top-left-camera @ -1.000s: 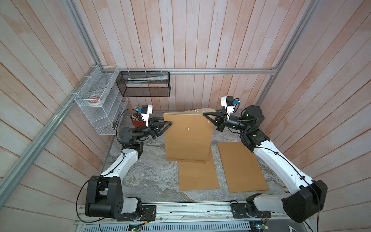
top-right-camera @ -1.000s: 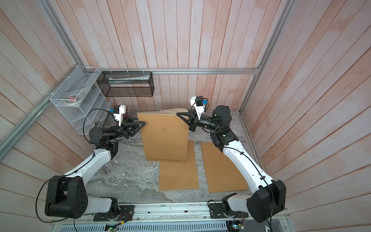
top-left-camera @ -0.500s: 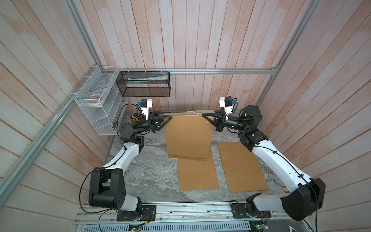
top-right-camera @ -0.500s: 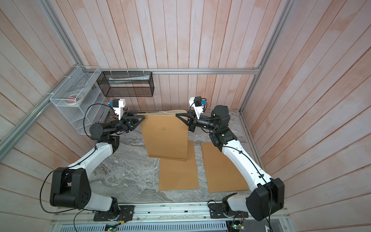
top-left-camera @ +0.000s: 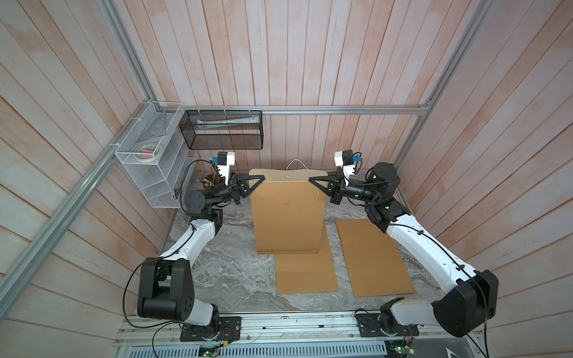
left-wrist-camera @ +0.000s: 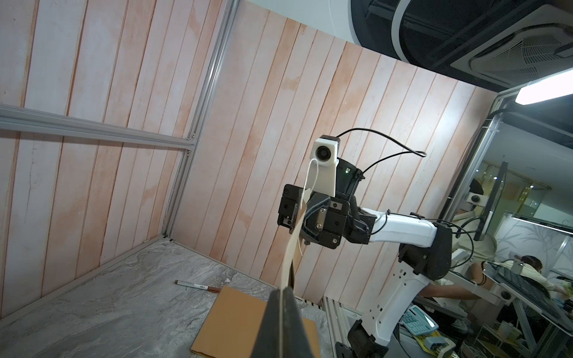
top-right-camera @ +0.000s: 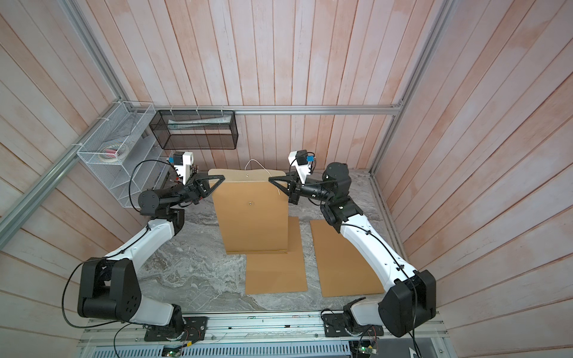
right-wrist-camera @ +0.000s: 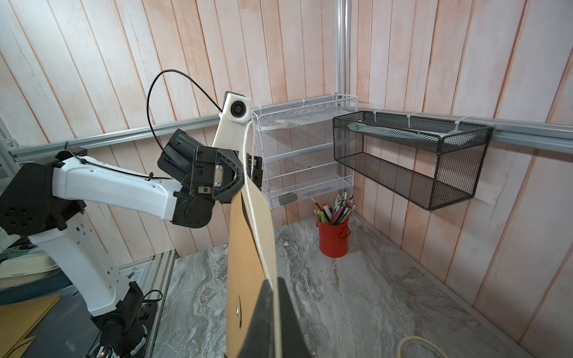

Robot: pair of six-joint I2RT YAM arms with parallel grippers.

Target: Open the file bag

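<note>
Hanging file bag (top-left-camera: 286, 217), upright, flap (top-left-camera: 276, 176) up

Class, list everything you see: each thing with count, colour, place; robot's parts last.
table: 1, grey marble, workspace floor
file bag: 1, brown, held upright over table
flat file bags: 2, brown, lying on table
string: 1, white, at held bag's top
rack: 1, white wire, left wall
basket: 1, black mesh, back wall
pot: 1, red, holding pencils, back-left corner
pen: 1, white-brown, on table
left gripper: 1, black, shut on file bag
right gripper: 1, black, shut on file bag
</note>
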